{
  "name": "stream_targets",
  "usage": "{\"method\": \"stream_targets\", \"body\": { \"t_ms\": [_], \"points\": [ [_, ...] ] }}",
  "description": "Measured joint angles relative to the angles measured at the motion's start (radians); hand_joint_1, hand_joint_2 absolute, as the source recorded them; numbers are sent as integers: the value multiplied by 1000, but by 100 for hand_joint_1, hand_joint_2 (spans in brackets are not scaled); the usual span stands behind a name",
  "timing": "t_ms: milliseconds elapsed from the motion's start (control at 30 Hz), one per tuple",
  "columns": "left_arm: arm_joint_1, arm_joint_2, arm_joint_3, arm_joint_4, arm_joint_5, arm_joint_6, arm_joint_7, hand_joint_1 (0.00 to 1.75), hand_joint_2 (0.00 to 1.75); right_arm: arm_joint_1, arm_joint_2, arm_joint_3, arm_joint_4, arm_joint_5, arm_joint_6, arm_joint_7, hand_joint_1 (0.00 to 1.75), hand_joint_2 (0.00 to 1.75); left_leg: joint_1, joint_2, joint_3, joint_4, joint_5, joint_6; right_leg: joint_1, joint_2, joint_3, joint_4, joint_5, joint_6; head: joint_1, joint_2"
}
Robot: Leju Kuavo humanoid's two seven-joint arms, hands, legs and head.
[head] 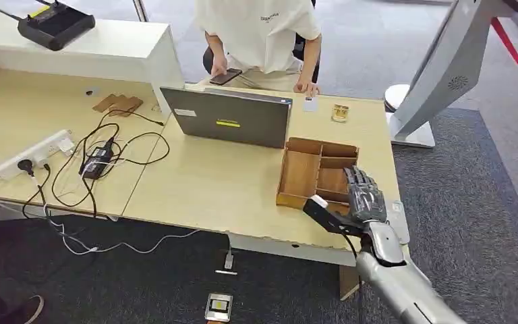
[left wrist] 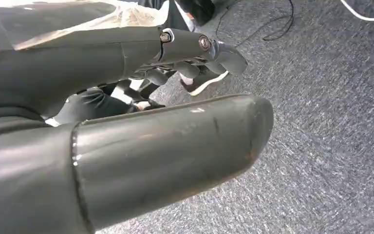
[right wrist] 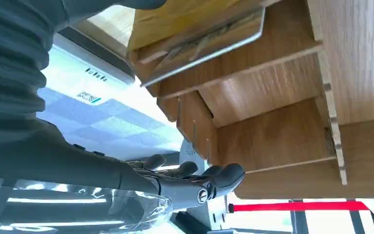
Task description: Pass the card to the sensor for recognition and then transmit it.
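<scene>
The worktop (head: 229, 182) is standing on grey carpet (head: 472, 202). The right hand (head: 364, 199) is hovering over the wooden tray (head: 300, 172), fingers extended, holding nothing. The left hand (left wrist: 126, 122) is hanging over carpet, fingers spread, empty. The card (head: 309, 104) is lying beside a person's hand (head: 306, 86).

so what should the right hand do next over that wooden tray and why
Probably lower the right hand a little into the wooden tray and feel for a card. The hand hovers over the tray's near-right compartments with fingers apart and nothing in them, and the right wrist view looks at the compartments from the side. Whether a card lies under the hand cannot be told.
</scene>
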Motion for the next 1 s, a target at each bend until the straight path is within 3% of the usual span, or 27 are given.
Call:
{"method": "stream_targets", "body": {
  "t_ms": [533, 567, 600, 633, 1000],
  "points": [
    [-5, 0, 0, 0, 2, 0, 0, 0, 0, -2, 0, 0, -26, 6, 3, 0, 0, 175, 0, 0, 0, 0, 0, 0, 0, 0, 0, 0, 0, 0, 0, 0],
    [-6, 0, 0, 0, 3, 0, 0, 0, 0, -2, 0, 0, -26, 6, 3, 0, 16, 175, 0, 0, 0, 0, 0, 0, 0, 0, 0, 0, 0, 0, 0, 0],
    [-7, 0, 0, 0, 3, 0, 0, 0, 0, -2, -1, 0, -26, 6, 4, 0, 16, 175, 0, 0, 0, 0, 0, 0, 0, 0, 0, 0, 0, 0, 0, 0],
    [-7, 0, 0, 0, 3, 0, 0, 0, 0, -2, 0, 0, -26, 6, 5, 0, 169, 175, 0, 0, 0, 0, 0, 0, 0, 0, 0, 0, 0, 0, 0, 0],
    [-9, 0, 0, 0, 3, 0, 0, 0, 0, -1, 0, 2, -25, -9, 46, -7, 175, 175, 0, 0, 0, 0, 0, 0, 0, 0, 0, 0, 0, 0, 0, 0]
  ]
}}
